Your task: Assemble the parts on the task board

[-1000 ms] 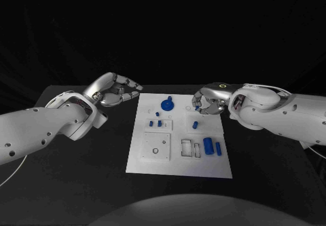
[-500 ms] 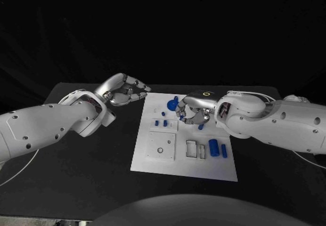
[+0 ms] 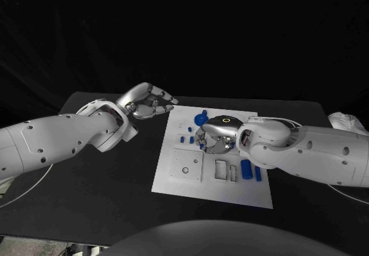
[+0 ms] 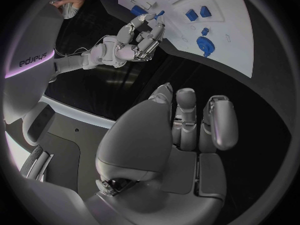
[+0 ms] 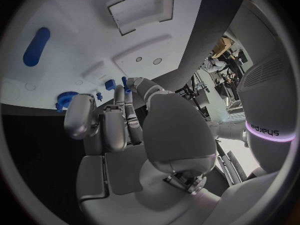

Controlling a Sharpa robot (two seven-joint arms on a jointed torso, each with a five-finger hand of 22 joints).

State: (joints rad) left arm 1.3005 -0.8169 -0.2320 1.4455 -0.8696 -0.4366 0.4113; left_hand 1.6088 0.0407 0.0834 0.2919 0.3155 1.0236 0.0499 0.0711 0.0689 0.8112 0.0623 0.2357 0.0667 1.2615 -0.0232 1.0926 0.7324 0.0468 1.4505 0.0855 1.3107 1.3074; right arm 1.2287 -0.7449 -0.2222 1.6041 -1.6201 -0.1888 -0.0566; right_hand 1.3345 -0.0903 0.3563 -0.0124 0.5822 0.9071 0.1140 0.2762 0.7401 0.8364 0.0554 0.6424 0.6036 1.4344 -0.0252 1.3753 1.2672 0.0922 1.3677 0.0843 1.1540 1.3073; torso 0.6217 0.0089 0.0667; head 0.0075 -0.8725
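Left hand point(image 3: 147, 101) raised beside task board point(image 3: 184, 184), fingers curled in, holding nothing; right hand point(image 3: 216, 136) low over board, fingers pinching small blue part point(image 5: 125, 83).

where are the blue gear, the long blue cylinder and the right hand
blue gear point(image 3: 201, 118), head view, its round top face
long blue cylinder point(image 3: 246, 169), head view, middle of its body
right hand point(image 3: 216, 136), head view, back of the hand over the board

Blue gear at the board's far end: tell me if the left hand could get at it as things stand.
Probably yes. The left hand hovers off the task board's far left corner, holding nothing, and the blue gear lies nearby with open space between them. The right hand works just nearer on the board, so it could crowd the approach.
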